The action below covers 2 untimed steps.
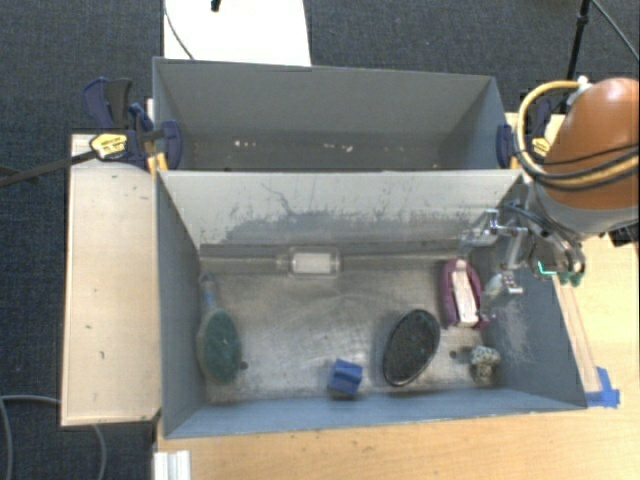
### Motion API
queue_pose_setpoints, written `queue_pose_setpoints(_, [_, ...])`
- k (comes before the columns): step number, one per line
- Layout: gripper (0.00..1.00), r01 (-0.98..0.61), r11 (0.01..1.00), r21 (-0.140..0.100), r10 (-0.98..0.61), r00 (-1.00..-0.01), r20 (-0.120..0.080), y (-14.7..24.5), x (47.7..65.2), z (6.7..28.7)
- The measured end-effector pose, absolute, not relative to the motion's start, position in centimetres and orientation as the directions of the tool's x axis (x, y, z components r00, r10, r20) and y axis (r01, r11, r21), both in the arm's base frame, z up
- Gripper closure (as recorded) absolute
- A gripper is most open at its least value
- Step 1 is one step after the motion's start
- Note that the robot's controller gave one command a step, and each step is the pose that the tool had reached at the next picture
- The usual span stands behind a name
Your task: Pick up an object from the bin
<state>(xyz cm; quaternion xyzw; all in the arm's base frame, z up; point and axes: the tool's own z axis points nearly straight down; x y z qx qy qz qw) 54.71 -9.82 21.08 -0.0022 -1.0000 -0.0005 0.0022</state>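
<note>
The gripper (503, 280) hangs at the right side of the grey metal bin (300, 208), just beside a flat purple-and-white packet (460, 294). Near it lie a black oval brush (410, 347) and a small speckled lump (485, 364). A small blue block (345, 376), a green oval brush (218, 344) and a clear cylinder (312, 262) lie farther left.

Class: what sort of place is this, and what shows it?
Probably a robot test lab: a robot arm hangs over a grey metal bin holding loose odds like a black brush.
</note>
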Motion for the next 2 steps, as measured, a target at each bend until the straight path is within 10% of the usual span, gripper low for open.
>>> queue_pose_setpoints(1, [0.00, -0.365, 0.931, -0.002, -0.365, -0.931, -0.006, -5.5, 52.6, 7.1])
queue_pose_setpoints(2, [0.00, -0.461, 0.888, -0.001, -0.461, -0.888, -0.007, -1.8, 52.4, 10.1])
